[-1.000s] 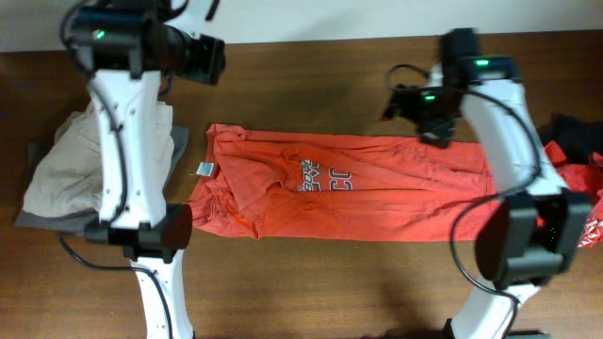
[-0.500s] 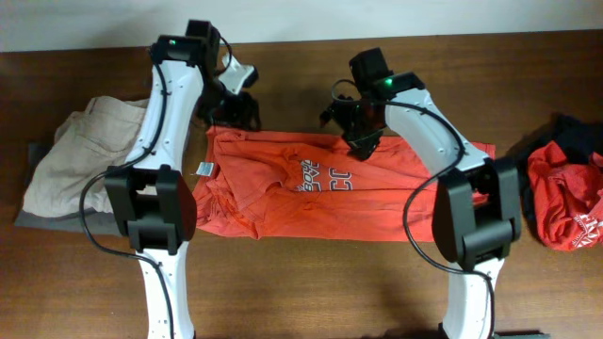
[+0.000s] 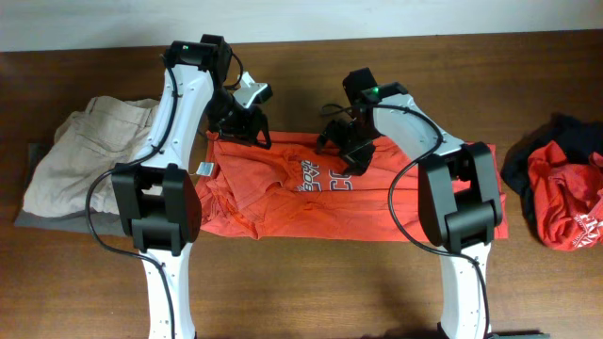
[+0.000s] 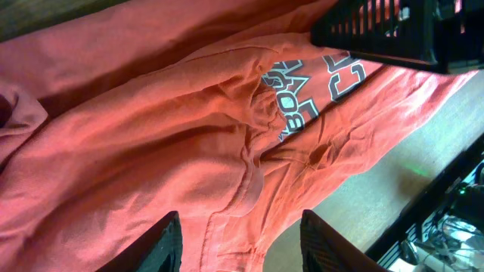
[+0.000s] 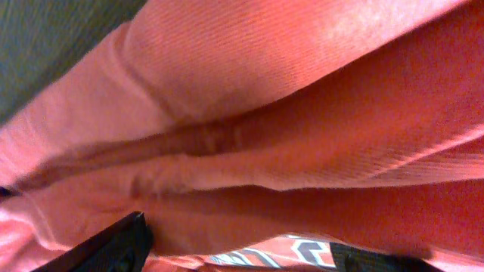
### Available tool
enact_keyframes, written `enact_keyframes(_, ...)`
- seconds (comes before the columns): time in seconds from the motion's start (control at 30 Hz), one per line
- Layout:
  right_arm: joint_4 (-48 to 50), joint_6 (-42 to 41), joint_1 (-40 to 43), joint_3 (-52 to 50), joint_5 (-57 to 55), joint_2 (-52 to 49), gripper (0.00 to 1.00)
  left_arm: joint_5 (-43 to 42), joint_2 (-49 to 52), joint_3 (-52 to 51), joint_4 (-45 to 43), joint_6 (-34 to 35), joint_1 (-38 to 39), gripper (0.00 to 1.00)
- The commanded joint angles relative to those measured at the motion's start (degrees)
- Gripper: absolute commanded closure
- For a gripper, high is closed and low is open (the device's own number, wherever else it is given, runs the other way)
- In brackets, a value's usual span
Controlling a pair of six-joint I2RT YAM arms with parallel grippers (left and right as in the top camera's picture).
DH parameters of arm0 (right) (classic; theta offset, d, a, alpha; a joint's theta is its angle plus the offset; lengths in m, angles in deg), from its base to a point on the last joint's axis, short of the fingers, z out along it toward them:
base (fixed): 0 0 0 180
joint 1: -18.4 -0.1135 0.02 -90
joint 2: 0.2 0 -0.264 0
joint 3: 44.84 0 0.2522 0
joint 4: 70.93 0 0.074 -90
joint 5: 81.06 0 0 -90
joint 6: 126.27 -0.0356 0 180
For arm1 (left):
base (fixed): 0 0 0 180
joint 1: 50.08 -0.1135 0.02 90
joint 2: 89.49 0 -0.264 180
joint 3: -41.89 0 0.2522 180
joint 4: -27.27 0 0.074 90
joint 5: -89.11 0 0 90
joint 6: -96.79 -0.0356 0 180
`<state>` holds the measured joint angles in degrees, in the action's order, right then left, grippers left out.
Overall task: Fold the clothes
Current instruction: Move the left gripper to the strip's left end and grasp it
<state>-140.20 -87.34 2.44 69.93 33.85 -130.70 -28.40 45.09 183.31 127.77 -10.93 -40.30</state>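
The orange-red T-shirt [image 3: 396, 202] lies spread across the table's middle, its navy and white print [image 3: 325, 177] facing up. My left gripper [image 3: 247, 127] hangs over the shirt's far edge near the collar. In the left wrist view the left gripper [image 4: 242, 249] is open, with wrinkled shirt cloth [image 4: 151, 136] below its fingers [image 4: 162, 242]. My right gripper [image 3: 344, 151] sits low on the far edge beside the print. The right wrist view shows this right gripper [image 5: 242, 257] open, folds of the shirt [image 5: 302, 91] bunched between its fingers [image 5: 106, 245].
A beige garment [image 3: 71, 160] is heaped on a grey cloth at the left end. A crumpled red shirt [image 3: 565, 198] and a black garment [image 3: 523, 169] lie at the right end. Bare wooden table [image 3: 311, 282] runs along the front.
Both arms have swung inward from the table's ends to the shirt's far edge. Both grippers' jaws have narrowed somewhat. The red shirt at the right is uncovered.
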Motion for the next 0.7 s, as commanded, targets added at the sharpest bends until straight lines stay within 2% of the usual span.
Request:
enact_keyframes(0.0, -2.0, 10.6, 1.1, 3.4, -2.7, 5.2, 0.19, 2.1, -4.7, -0.3, -0.2, -2.6, -0.4, 0.5)
enact_keyframes(0.07, -3.8, 12.3, 1.7, 4.3, -5.4, 7.0, 0.19, 7.9, -7.3, -0.3, -0.2, -0.2, -0.5, 0.5)
enact_keyframes(0.17, -6.8, 15.8, 2.3, 5.1, -13.2, 10.2, 0.19, 21.7, -12.7, -0.3, -0.2, 6.5, -0.5, 0.5)
enact_keyframes(0.23, -8.6, 18.4, 2.9, 5.2, -21.5, 13.1, 0.15, 33.7, -17.1, -0.3, -0.1, 12.2, -0.5, 0.49)
enact_keyframes(0.33, -9.5, 23.7, 3.8, 5.2, -27.3, 17.0, 0.11, 42.8, -22.3, -0.3, 0.2, 16.9, -0.5, 0.45)
enact_keyframes(0.5, -10.8, 31.0, 6.6, 5.2, -32.0, 24.1, 0.11, 50.2, -32.3, -0.3, 2.1, 19.7, -1.7, 0.44)
enact_keyframes(0.67, -11.5, 34.2, 11.1, 5.2, -33.5, 32.3, 0.09, 49.7, -40.6, -0.9, 3.0, 21.4, -4.7, 0.4)
